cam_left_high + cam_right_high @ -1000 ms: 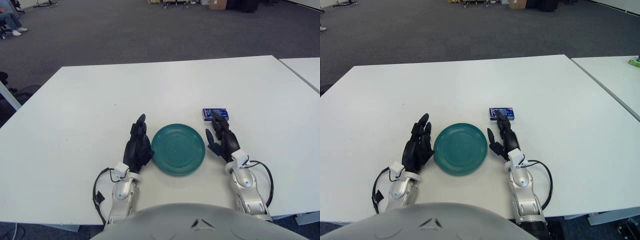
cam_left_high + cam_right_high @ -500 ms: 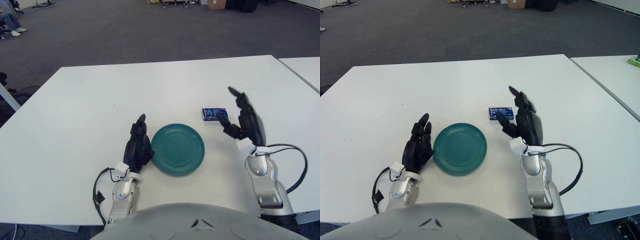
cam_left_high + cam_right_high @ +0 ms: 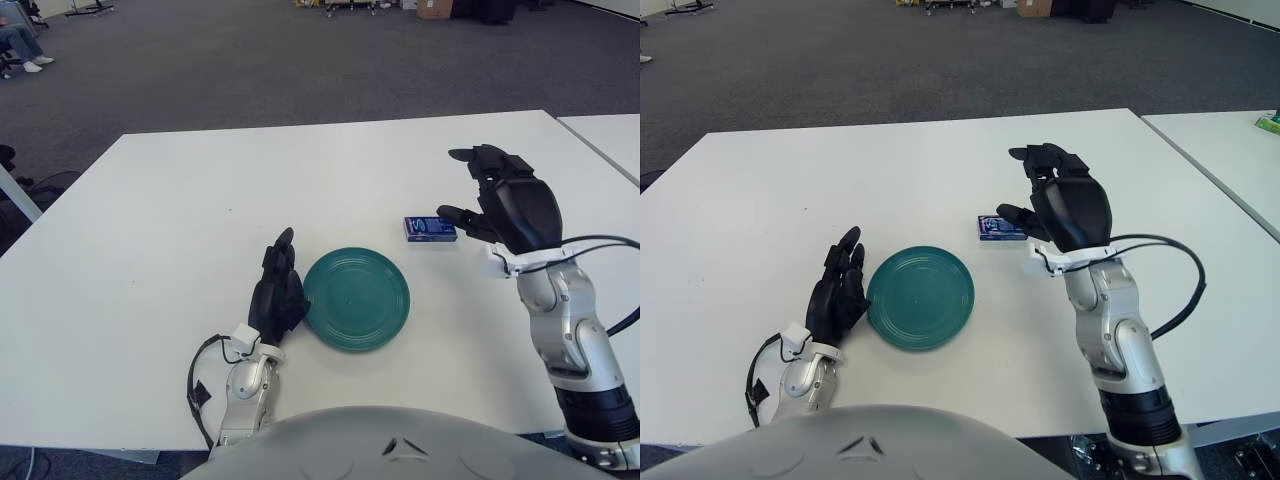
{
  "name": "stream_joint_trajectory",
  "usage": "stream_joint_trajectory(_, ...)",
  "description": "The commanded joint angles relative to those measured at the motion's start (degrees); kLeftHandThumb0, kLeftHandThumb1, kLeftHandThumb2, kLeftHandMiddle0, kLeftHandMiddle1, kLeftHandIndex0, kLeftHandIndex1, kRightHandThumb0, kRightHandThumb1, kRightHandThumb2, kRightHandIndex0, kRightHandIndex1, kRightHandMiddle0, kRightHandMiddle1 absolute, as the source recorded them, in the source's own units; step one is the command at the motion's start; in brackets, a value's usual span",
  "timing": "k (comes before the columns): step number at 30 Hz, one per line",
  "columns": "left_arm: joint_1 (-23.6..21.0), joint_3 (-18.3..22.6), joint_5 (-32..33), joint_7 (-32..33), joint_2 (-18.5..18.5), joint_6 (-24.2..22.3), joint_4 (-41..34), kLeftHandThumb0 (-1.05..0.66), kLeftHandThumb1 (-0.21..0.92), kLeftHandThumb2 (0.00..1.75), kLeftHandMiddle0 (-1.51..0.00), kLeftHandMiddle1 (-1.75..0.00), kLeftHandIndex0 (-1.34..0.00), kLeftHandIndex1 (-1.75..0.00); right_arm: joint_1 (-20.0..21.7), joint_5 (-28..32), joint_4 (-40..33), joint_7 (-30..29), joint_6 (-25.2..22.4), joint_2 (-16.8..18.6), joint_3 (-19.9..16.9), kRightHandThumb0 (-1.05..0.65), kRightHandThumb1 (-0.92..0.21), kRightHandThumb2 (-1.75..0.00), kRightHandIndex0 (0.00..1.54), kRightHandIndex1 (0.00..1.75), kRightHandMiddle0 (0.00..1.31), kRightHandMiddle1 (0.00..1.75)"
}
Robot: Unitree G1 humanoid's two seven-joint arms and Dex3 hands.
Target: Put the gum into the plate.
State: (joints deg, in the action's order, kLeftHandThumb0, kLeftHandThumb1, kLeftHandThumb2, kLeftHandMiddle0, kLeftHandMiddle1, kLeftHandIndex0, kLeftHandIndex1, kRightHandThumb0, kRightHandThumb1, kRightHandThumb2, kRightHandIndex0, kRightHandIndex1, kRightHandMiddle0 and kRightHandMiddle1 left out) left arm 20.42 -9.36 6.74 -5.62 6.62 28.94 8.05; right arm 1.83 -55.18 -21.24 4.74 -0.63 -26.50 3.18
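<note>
Gum pack [image 3: 430, 228] is lying on the table just right of the plate [image 3: 355, 298]; I'm hovering my right hand [image 3: 505, 205] beside it, fingers spread, lining up the grasp next.

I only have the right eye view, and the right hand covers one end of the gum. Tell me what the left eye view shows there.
Observer: In the left eye view nearly the whole gum pack shows, lying flat on the table. The right hand is open at its right end, not gripping it.
Operator: Now report the far left of the room.
Observer: A seated person's legs show in the top-left corner, on the floor well beyond the table. Your view cuts that off. The left hand lies beside the plate, as you see.
</note>
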Motion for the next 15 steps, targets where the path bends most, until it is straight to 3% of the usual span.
stream_joint_trajectory(1,0.02,-0.38,1.1,0.46,3.25,0.61,3.32,-0.84,0.92,0.87,-0.15,-0.01,0.0,-0.51,5.98,-2.44,7.81,0.69,-0.09,-1.79,2.53,-0.84,-0.92,-0.34,0.36,0.04,0.0,0.89)
stream_joint_trajectory(4,0.17,-0.5,1.14,0.6,3.33,0.54,3.2,-0.83,0.92,0.87,-0.16,-0.01,0.0,-0.51,10.21,-4.35,14.47,0.54,0.45,-2.73,5.52,-0.83,-0.92,-0.37,0.35,0.03,0.0,0.85)
stream_joint_trajectory(8,0.25,-0.51,1.14,0.81,3.37,0.37,3.07,-0.83,0.92,0.87,-0.16,-0.01,0.0,-0.52,12.77,-4.45,18.78,1.75,1.19,-3.58,8.09,-0.84,-0.92,-0.45,0.3,0.01,0.0,0.73)
stream_joint_trajectory(15,0.38,-0.83,0.38,1.7,3.12,-0.16,2.17,-0.84,0.92,0.89,-0.18,-0.01,0.0,-0.55,13.82,-3.28,25.72,-0.79,2.07,-3.4,10.77,-0.89,-0.92,-0.58,0.24,0.0,0.0,0.63)
